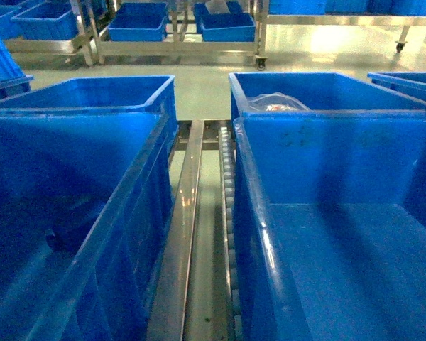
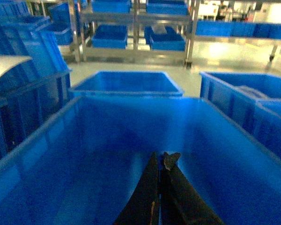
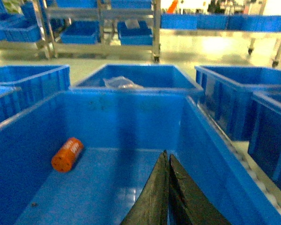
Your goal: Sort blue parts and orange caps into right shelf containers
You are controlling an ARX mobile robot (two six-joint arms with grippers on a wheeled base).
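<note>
One orange cap (image 3: 67, 154) lies on its side on the floor of a big blue container (image 3: 131, 112), near that container's left wall. My right gripper (image 3: 167, 154) hangs over the same container, right of the cap and apart from it, shut with nothing between its fingers. My left gripper (image 2: 161, 157) is shut and empty over another blue container (image 2: 131, 117) where a dark blue part lies near the right wall. In the head view the right container (image 1: 326, 163) and left container (image 1: 71, 163) appear, but neither gripper and no cap. Blue containers are in view.
A metal rail and roller track (image 1: 227, 213) runs between the two near containers. Behind them stand further blue crates; one holds a clear plastic bag (image 1: 277, 104). More crates sit to the right (image 3: 234, 89). Metal shelf racks with blue bins (image 1: 177, 28) line the far floor.
</note>
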